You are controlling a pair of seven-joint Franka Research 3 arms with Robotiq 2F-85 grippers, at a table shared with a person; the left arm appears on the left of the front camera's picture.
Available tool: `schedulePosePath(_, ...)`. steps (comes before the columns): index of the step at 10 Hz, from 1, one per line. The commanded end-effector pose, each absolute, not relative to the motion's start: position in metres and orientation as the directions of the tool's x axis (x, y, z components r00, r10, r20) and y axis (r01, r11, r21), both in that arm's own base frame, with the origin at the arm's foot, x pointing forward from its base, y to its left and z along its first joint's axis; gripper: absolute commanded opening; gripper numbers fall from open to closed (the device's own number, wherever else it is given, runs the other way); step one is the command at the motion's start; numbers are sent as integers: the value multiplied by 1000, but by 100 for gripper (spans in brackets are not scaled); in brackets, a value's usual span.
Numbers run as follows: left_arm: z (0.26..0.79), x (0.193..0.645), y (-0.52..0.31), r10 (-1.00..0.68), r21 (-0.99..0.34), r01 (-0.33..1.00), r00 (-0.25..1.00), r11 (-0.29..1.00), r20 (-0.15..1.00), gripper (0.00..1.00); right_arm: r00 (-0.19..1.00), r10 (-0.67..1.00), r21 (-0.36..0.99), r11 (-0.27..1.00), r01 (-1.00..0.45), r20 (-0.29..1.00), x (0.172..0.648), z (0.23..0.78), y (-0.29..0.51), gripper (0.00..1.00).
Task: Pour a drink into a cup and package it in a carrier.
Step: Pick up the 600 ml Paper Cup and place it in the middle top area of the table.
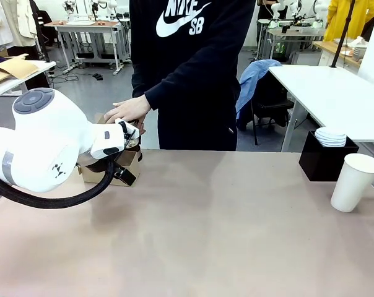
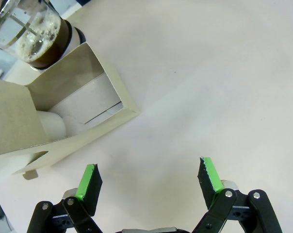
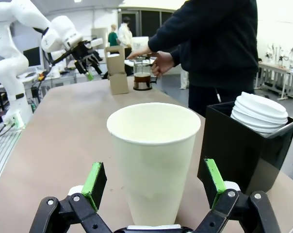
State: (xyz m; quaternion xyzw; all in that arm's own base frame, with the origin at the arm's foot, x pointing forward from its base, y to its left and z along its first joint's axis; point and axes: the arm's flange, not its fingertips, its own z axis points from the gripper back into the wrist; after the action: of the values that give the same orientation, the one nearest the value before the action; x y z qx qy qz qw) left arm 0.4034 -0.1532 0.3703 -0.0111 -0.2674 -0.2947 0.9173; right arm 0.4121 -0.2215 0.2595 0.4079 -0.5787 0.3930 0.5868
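Two robot hands, both with jaws apart and nothing gripped.

Left hand (image 2: 149,174): green pads are spread wide above the bare surface (image 2: 214,73). In the left wrist view the carrier (image 2: 112,94), brown cardboard, lies at 10 o'clock from this hand, near it but apart. The glass jug (image 2: 37,34) stands just beyond the carrier at 11 o'clock. It holds the drink (image 2: 52,51), dark brown with froth on top.

Right hand (image 3: 154,175): the pads stand short of the cup (image 3: 154,155), which is white paper, upright, at 12 o'clock. A black box (image 3: 243,155) with stacked white lids (image 3: 260,112) sits at 2 o'clock from the cup.

Front view: the cup is at the surface's 3 o'clock edge and the carrier is toward 10 o'clock, well apart. The person's hand (image 3: 161,62) grips the jug handle.
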Motion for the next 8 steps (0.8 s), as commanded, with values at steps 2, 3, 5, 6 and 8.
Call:
schedulePosePath(2,370,403,-152,-533,135,546,684,827,498,100,55,-24,60,373,-926,998,422,246,-205,100)
schedulePosePath(3,370,403,-152,-533,135,546,684,827,498,100,62,-33,70,374,-925,997,426,242,-201,100)
schedulePosePath(5,370,403,-152,-533,135,546,684,827,498,100,75,-32,82,361,-929,997,436,234,-188,100)
schedulePosePath(6,370,403,-152,-533,135,546,684,827,498,100,85,-29,90,347,-934,996,441,230,-179,100)
schedulePosePath(8,370,403,-152,-533,135,546,684,827,498,100,101,-22,102,333,-938,995,453,227,-166,100)
